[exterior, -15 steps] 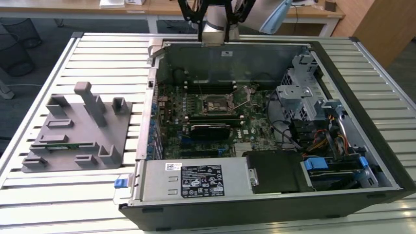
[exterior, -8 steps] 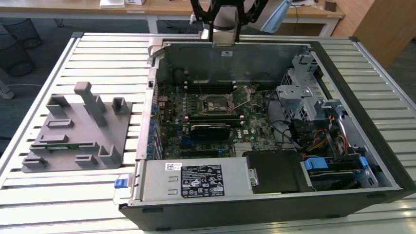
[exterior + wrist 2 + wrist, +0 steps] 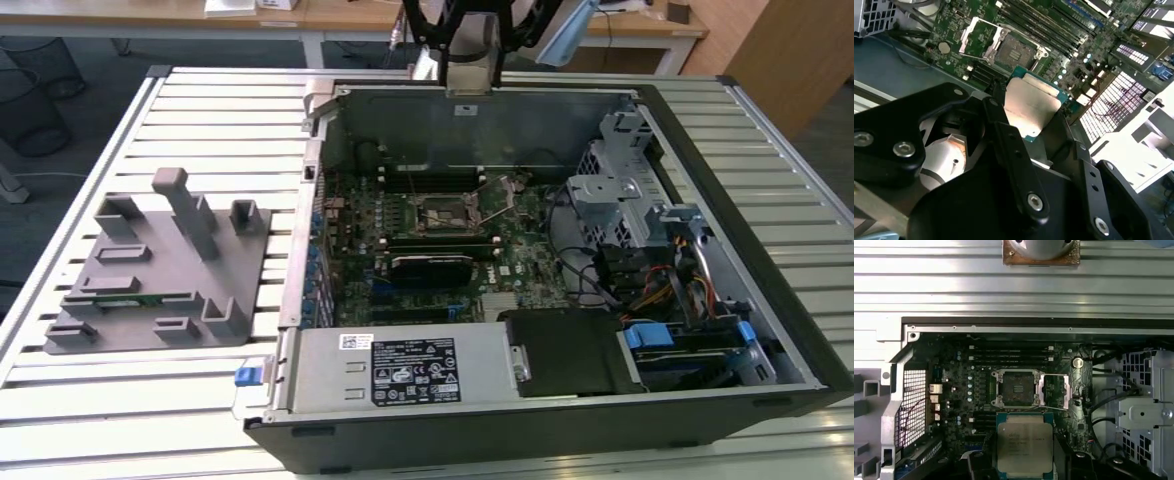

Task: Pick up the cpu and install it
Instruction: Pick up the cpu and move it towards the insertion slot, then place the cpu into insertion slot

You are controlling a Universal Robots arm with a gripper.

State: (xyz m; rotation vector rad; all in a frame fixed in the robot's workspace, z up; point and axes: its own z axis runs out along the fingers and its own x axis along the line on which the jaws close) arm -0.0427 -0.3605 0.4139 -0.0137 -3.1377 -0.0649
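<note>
Exterior view: the tool (image 3: 471, 60) hangs over the open case's (image 3: 787, 330) far rim. Second wrist view: it is clamped on the chip (image 3: 1031, 107) by its edges, metal face up. First wrist view: the chip (image 3: 1025, 447) sits level near the socket (image 3: 1016, 388), whose frame lies open, likely to receive it.

Silvery-grey square cpu chip (image 3: 1025, 447) w/ teal rim, green flat motherboard (image 3: 954, 20), black metal pincer (image 3: 1031, 114), pale grey stripey slatted counter (image 3: 200, 110).

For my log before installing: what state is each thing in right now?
Tool: shut on the chip.
Chip: held, not yet in the socket.
Socket: empty, frame swung open.
Case: lying open.
Memory stick: lying on the grey holder.
</note>
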